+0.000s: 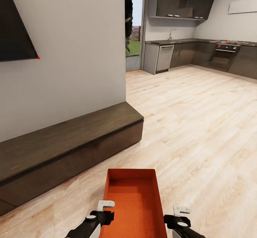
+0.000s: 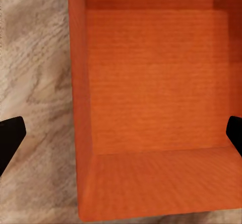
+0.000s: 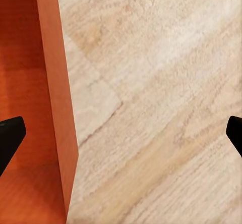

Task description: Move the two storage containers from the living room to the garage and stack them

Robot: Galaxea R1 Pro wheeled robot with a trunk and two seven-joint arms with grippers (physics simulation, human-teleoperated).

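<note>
- One bin (image 1: 132, 204) on the wood floor (image 1: 200, 130), just right of the bench's (image 1: 67, 145) near end; living room, kitchen (image 1: 200, 52) beyond.
- Left end effector (image 1: 106, 209) at the bin's left wall, right end effector (image 1: 181, 214) at its right wall.
- Both spread wide, holding nothing; wrist views show the walls between the fingers.
- Step: first pickup, I think.
- Next: lower, close on both walls, lift level.

The orange-red container (image 1: 132, 206) runs off the head view's lower edge, its near end unseen. Both arms are cropped there too, and each pincer's fingers (image 1: 106, 204) show only partly. The black wall TV (image 1: 14, 27) is cut by the left edge. Kitchen appliances look too small to read, perhaps an oven.
</note>
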